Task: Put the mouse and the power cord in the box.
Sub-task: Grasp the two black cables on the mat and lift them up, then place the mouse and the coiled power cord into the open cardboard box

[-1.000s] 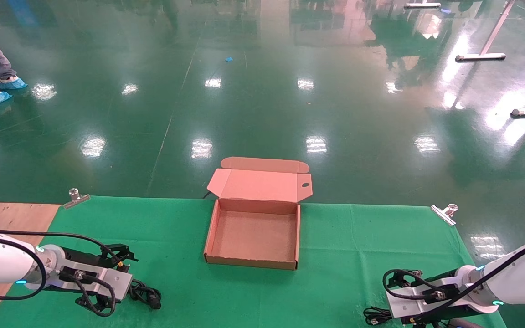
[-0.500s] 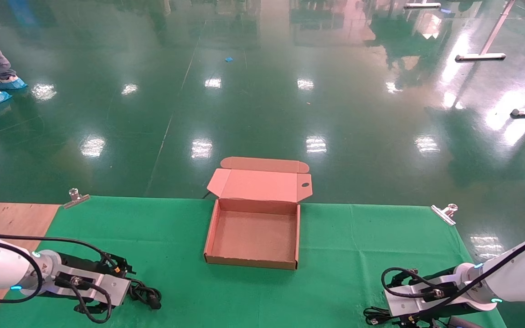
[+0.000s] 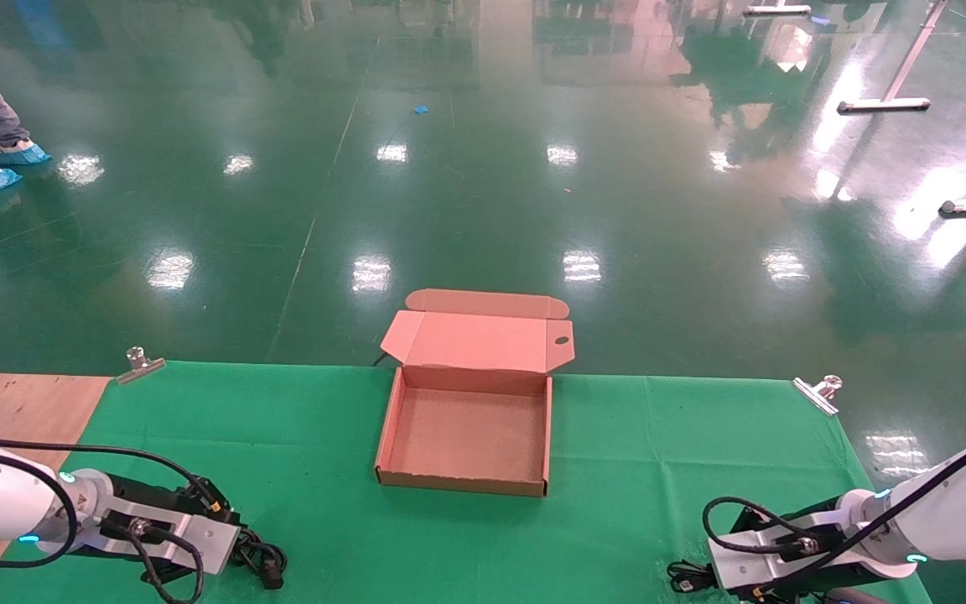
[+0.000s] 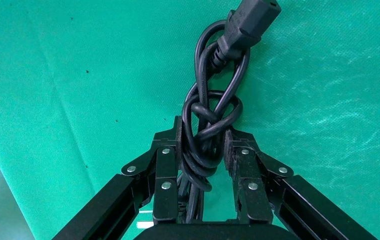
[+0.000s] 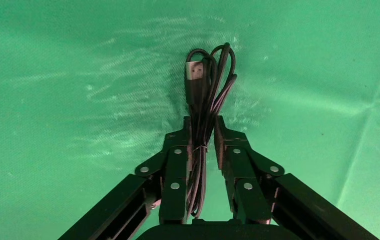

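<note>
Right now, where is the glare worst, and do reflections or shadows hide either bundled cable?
Head view: ceiling lights glare off the glossy green floor, and the open box is evenly lit. Left wrist view: the power cord is sharp between the left claw fingers. Right wrist view: the green cloth shows sheen, yet the mouse cable reads clearly at the right claw.

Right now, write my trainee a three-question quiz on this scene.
1. True or false: the box already holds the power cord.
2. The left hand is closed on: A) the power cord, B) the box lid, C) nothing.
3. Which hand grips the mouse's cable?

Key: 1 false; 2 A; 3 the right hand.
</note>
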### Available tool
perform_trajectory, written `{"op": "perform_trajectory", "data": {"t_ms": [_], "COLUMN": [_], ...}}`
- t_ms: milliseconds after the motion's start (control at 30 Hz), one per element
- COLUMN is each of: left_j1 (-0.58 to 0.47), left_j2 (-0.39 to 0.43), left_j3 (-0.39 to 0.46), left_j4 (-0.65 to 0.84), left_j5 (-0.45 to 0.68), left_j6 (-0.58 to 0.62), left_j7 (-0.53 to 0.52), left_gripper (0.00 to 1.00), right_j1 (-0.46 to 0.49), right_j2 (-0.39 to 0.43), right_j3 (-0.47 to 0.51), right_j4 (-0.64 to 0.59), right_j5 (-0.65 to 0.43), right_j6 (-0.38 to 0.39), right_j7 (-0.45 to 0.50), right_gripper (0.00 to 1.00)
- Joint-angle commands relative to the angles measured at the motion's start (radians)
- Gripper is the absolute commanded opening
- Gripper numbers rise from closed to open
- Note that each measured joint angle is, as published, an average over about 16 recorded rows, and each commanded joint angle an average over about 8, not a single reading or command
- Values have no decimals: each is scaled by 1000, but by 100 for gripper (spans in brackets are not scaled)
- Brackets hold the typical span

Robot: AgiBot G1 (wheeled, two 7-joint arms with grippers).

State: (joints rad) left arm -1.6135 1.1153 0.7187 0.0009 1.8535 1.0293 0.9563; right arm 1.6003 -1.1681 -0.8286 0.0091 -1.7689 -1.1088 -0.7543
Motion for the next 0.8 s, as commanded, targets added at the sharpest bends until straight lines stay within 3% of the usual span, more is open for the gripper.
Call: {"op": "perform_trajectory", "data": {"t_ms": [33, 433, 800], "left_j1": [0, -45, -146], "left_j2": [-1, -17, -51], "left_j3": [0, -6, -28], "left_j4": [0, -5, 16], "left_j5": [0, -8, -41], "left_j6": [2, 84, 356], "left_j7": [1, 5, -24], "left_gripper": [0, 0, 0], "right_j1": [0, 31, 136], "right_j2": [-2, 15, 70], "right_j3": [0, 4, 41], "right_j4": [-1, 0, 42], "right_j5": [0, 6, 60], "right_j6": [-2, -47, -179], "right_j7": [1, -6, -42], "right_gripper": [0, 0, 0]}}
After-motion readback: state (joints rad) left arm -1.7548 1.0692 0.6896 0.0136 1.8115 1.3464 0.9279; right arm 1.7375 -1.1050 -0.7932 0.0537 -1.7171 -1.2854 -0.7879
